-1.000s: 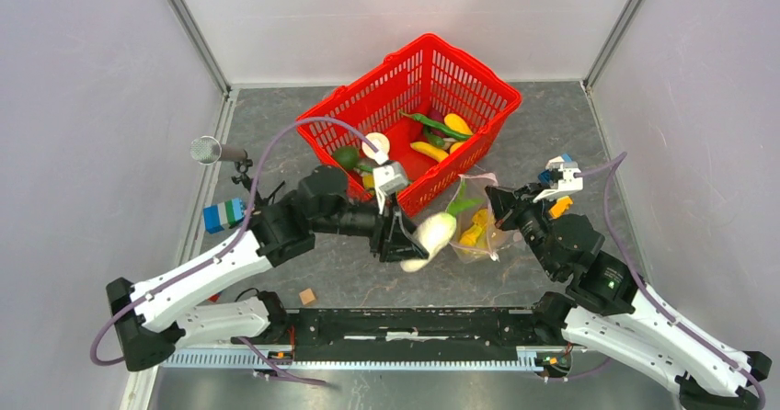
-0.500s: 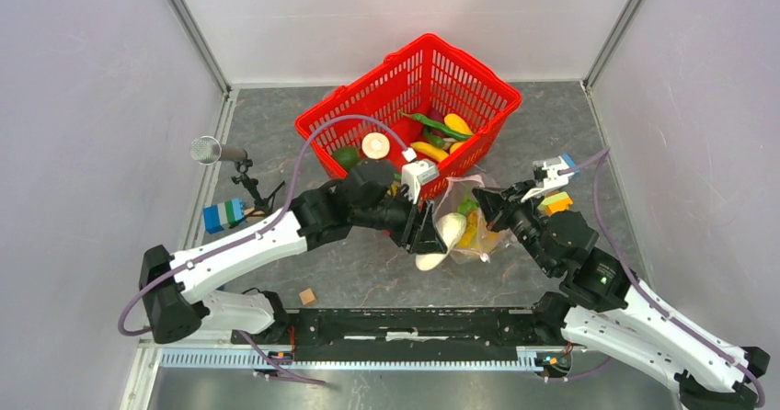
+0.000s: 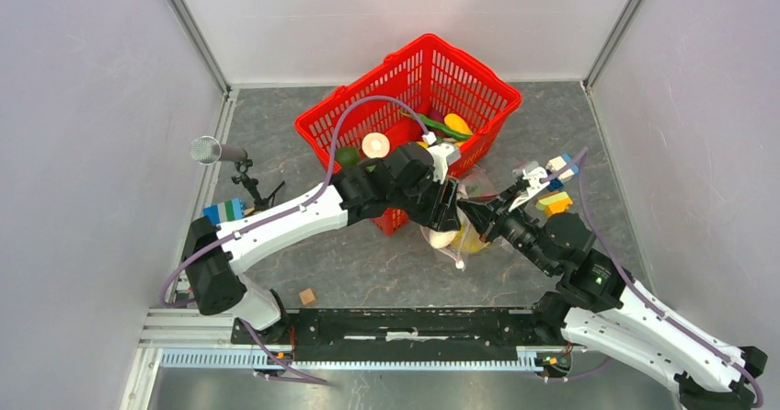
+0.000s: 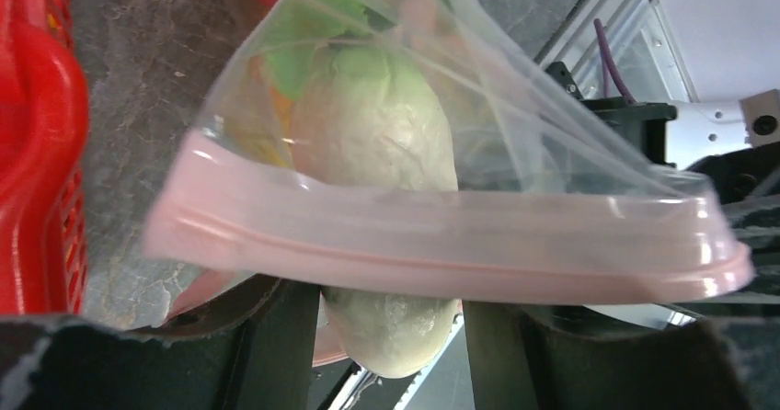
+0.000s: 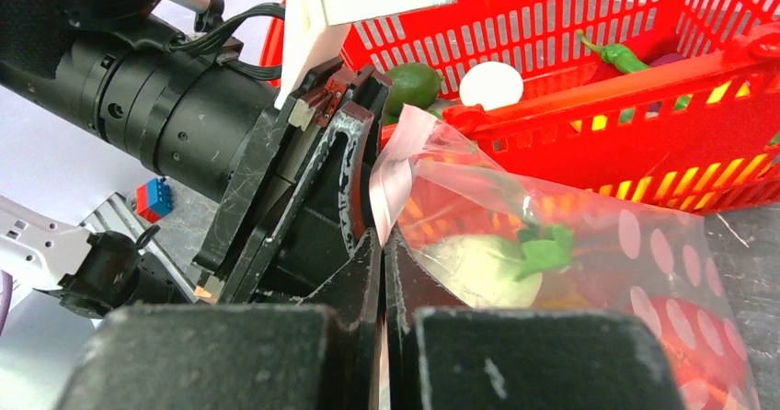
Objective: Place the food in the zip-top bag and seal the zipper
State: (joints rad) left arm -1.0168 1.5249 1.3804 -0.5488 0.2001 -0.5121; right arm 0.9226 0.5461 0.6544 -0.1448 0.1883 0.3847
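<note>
surface: grey marbled table (image 3: 368, 267) | on it: red basket (image 3: 395, 77); wooden cube (image 3: 307, 296)

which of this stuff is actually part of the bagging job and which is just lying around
Job: white radish in the left tool, zip-top bag pinched by the right tool, its zipper, green chili and round green fruit in the red basket.
Lying about: blue and green building bricks, wooden cube, microphone.

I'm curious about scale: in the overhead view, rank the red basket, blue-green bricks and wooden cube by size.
1. red basket, by far the largest
2. blue-green bricks, far smaller
3. wooden cube, smallest
</note>
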